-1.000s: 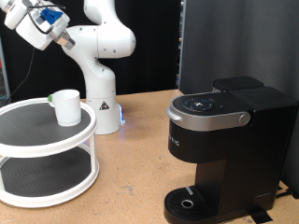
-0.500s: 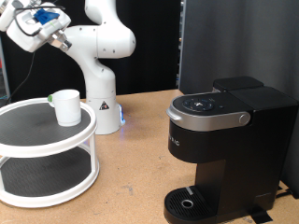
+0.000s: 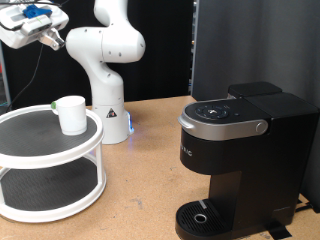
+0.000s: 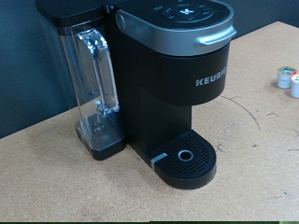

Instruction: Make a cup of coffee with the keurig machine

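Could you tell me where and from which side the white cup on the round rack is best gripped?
The cup stands upright, mouth open, on the top tier of the white rack. Coming down from above and pinching one wall at the rim looks best, away from the green bit at its left. The claw hangs high above, holding nothing.

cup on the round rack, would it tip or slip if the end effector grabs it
The cup looks rigid, probably ceramic or hard plastic, so it should not deform. Its smooth white wall may be slippery. It stands upright on the white tiered stand, and its taller-than-wide shape suggests a side push could tip it.
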